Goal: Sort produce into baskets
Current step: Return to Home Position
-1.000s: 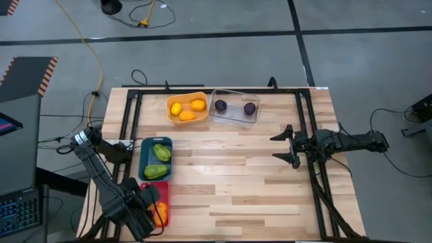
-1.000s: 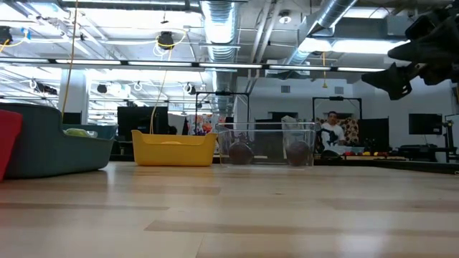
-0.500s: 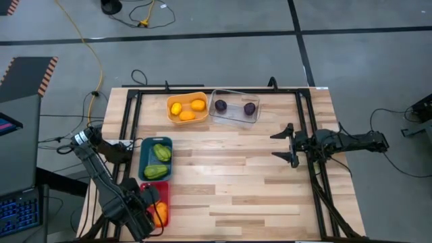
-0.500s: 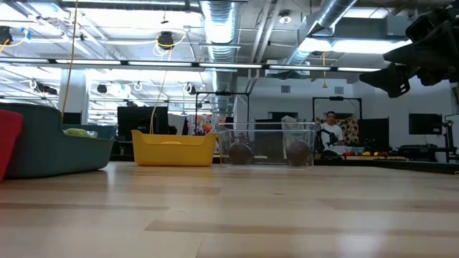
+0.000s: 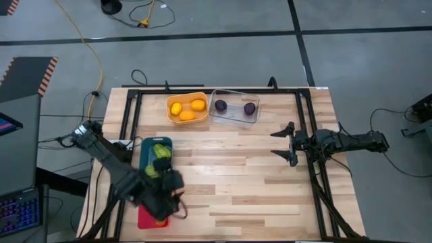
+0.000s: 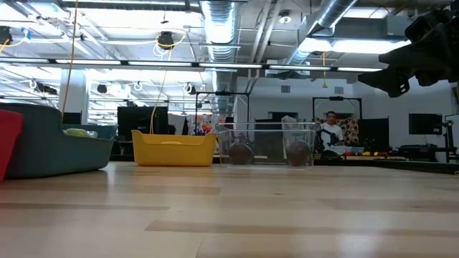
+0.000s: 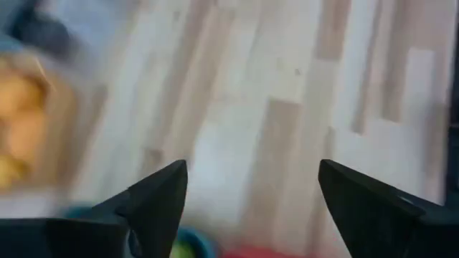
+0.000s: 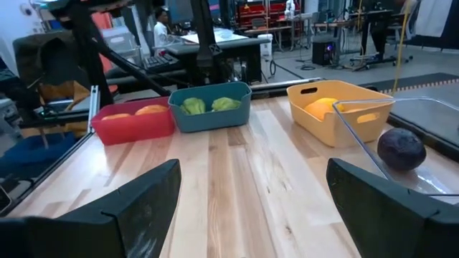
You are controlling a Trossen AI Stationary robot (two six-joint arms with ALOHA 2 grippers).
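The orange basket point(image 5: 187, 108) holds three yellow and orange produce pieces. The clear basket point(image 5: 235, 109) holds two dark purple pieces point(image 5: 221, 105). The teal basket point(image 5: 154, 156) holds green pieces point(image 5: 161, 151), and my left arm crosses its near end. The red basket point(image 5: 149, 218) lies at the near left, partly hidden. My left gripper point(image 5: 169, 194) hangs open and empty over the red basket's far end; its fingers point(image 7: 154, 201) stand wide apart. My right gripper point(image 5: 286, 143) is open and empty above the table's right side.
A black frame point(image 5: 307, 135) runs around the table's edge. The wide middle of the wooden table point(image 5: 229, 175) lies between the arms. In the right wrist view the red basket point(image 8: 133, 118), the teal basket point(image 8: 211, 107) and the orange basket point(image 8: 341, 107) stand in a row.
My left gripper has swung from over the red basket at the near left corner toward the table's right and far edge, quickly. It now hangs over the red basket's far end and covers the teal basket's near end. My right arm has kept still.
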